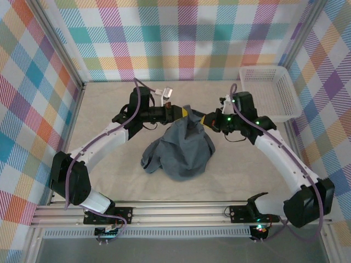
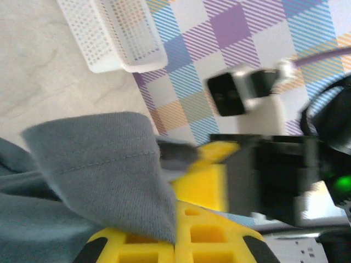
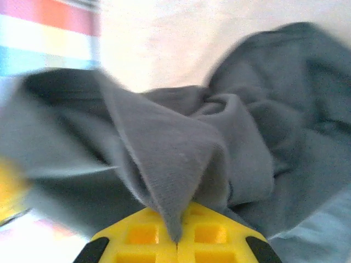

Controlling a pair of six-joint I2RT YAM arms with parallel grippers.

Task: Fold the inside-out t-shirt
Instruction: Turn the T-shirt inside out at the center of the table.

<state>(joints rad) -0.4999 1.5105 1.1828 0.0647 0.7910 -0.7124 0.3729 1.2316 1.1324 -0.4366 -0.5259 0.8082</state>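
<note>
Here, left hand [image 1: 185,113], right hand [image 1: 199,118] both pinching t-shirt [image 1: 184,153]; basket [image 1: 262,68] far right.

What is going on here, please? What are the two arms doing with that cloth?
The two robot arms are handling a slate blue-grey t-shirt. The left hand and the right hand are both shut on its upper edge, close together, and hold that part raised. The rest hangs down and lies bunched on the table. It is not yet folded. A white mesh basket stands at the far right.
</note>
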